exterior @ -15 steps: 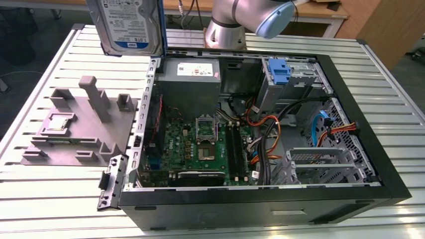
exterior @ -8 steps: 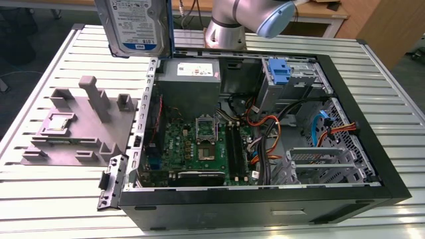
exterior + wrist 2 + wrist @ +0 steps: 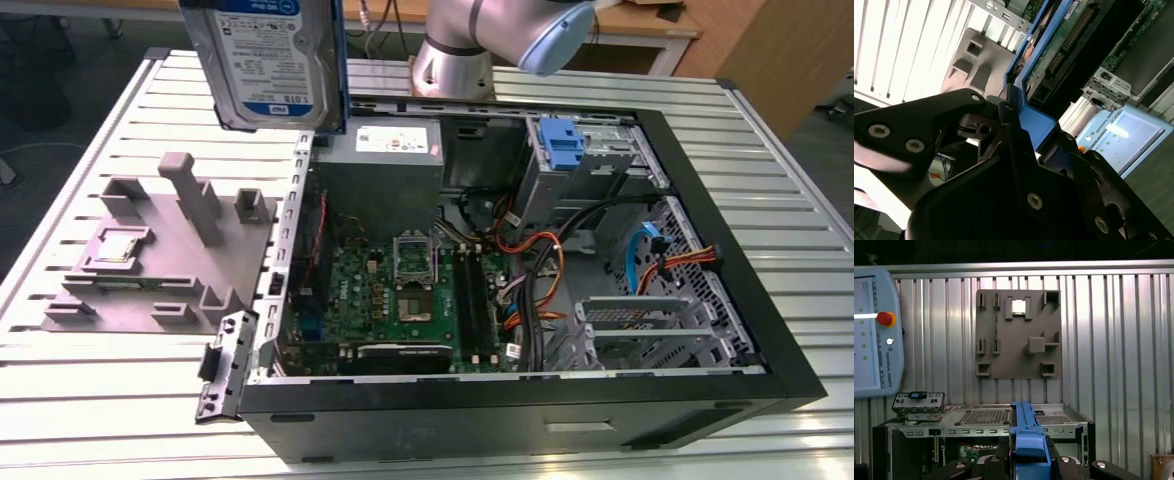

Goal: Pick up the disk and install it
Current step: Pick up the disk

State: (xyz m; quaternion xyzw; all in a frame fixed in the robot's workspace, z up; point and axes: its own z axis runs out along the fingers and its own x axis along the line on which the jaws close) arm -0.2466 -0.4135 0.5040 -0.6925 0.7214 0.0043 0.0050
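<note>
Biggest first: slatted metal table (image 3: pixel 107 400) under everything, open pc case (image 3: pixel 534 425) lying on it w/ the side off, and a grey fixture plate (image 3: pixel 147 270) just beside the case on the exterior view's left. The disk (image 3: pixel 267 60) is up in the air, clear of the table, above the case's corner on that same side. Its long axis is upright, label face toward the exterior cam, circuit-board side showing in the second wrist view. My gripper (image 3: pixel 1026 460) is clamped on its blue bracket (image 3: pixel 1036 125), fingers (image 3: pixel 996 465) on either side.
</note>
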